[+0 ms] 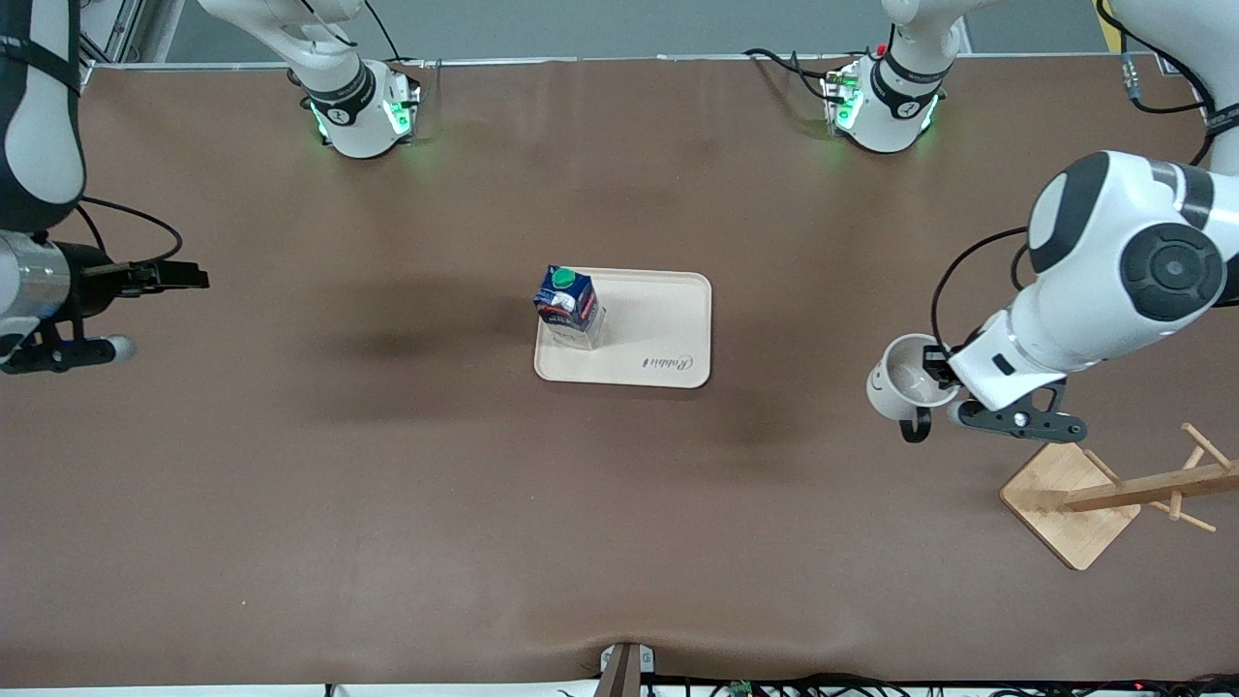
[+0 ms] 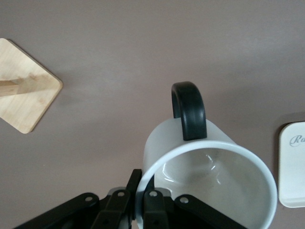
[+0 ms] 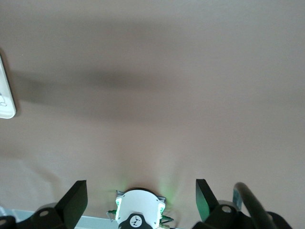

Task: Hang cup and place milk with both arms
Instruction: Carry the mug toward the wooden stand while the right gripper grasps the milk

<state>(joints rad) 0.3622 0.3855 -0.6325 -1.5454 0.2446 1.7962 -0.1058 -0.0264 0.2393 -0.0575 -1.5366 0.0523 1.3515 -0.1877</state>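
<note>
The white cup (image 1: 902, 378) with a black handle (image 1: 914, 426) hangs in the air, tilted, over the bare table between the tray and the wooden rack. My left gripper (image 1: 937, 374) is shut on its rim. In the left wrist view the fingers (image 2: 151, 200) pinch the cup's wall (image 2: 209, 176), and the handle (image 2: 189, 110) points away. The dark blue milk (image 1: 569, 306) with a green cap stands upright on the beige tray (image 1: 668, 334), at the corner toward the right arm's end. My right gripper (image 1: 189, 276) is open and empty, moving over the table at the right arm's end (image 3: 140, 200).
A wooden cup rack (image 1: 1113, 489) with pegs stands on a square base near the left arm's end, nearer the front camera than the cup; its base shows in the left wrist view (image 2: 26, 98). The arm bases (image 1: 363, 111) (image 1: 881, 106) stand at the table's edge.
</note>
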